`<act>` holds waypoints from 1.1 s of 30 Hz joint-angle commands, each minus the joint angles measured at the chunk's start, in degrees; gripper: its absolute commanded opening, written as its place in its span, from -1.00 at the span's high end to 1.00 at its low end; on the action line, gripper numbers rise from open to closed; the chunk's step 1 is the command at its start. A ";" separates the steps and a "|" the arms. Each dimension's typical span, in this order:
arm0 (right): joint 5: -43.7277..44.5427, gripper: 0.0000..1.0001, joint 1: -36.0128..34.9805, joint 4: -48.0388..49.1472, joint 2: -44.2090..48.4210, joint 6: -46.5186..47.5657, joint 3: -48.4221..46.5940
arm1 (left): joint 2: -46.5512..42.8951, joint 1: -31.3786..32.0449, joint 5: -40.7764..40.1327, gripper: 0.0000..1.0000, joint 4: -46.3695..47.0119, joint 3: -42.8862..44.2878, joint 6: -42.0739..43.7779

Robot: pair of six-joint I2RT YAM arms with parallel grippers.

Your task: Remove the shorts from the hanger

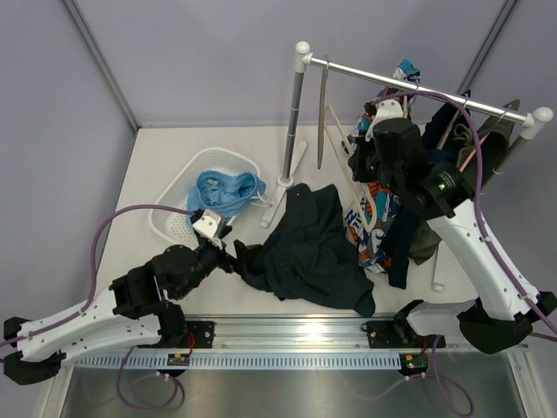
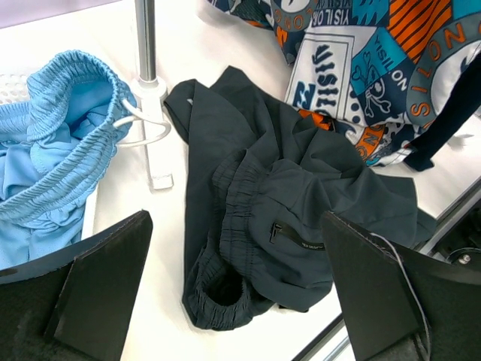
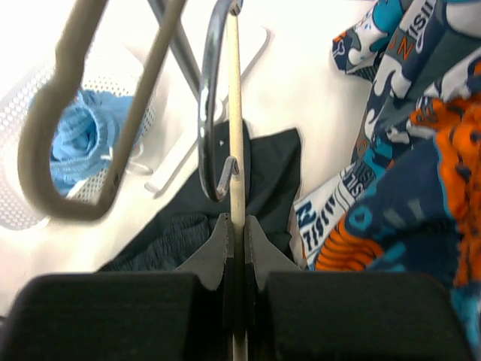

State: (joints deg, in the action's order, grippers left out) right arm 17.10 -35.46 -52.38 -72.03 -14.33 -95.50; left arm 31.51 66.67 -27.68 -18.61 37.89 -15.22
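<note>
The dark navy shorts [image 1: 313, 248] lie crumpled on the table, off any hanger; they also show in the left wrist view [image 2: 285, 195] and the right wrist view [image 3: 165, 241]. The light blue shorts [image 1: 226, 192] lie in a white basket [image 1: 174, 187]. My left gripper [image 1: 228, 255] is open and empty high above the dark shorts' left end [image 2: 234, 218]. My right gripper [image 1: 364, 161] is up by the rack, shut [image 3: 235, 219] on the thin edge of a beige hanger [image 3: 235, 135] with a metal hook [image 3: 207, 98].
A clothes rack with a rail [image 1: 418, 87] and post [image 1: 294, 122] stands at the back right. Patterned blue, orange and white shorts [image 1: 370, 222] and other dark garments hang from it. A second beige hanger [image 3: 75, 113] hangs beside the held one. The rack foot [image 2: 154, 150] sits by the basket.
</note>
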 commanded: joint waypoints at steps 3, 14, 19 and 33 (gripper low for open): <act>2.06 1.00 3.90 6.76 -4.51 1.40 -7.49 | -1.80 -0.23 -1.15 -0.98 1.30 0.43 -1.65; 3.37 1.00 5.67 12.91 -11.82 6.41 -17.17 | -0.48 -0.23 0.96 -0.98 2.70 -0.10 -2.27; 3.03 1.00 8.83 13.36 -16.29 5.89 -22.26 | 0.13 -0.23 1.84 -0.98 2.88 -0.10 -2.53; 0.39 1.00 11.91 15.20 -18.94 5.36 -18.33 | 0.84 -0.23 1.93 -0.98 3.23 0.17 -2.44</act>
State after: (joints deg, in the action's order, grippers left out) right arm 17.30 -24.29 -41.36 -92.49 -8.73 -115.59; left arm 31.90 66.67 -26.11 -18.55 37.85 -16.97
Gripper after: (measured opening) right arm 0.049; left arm 0.987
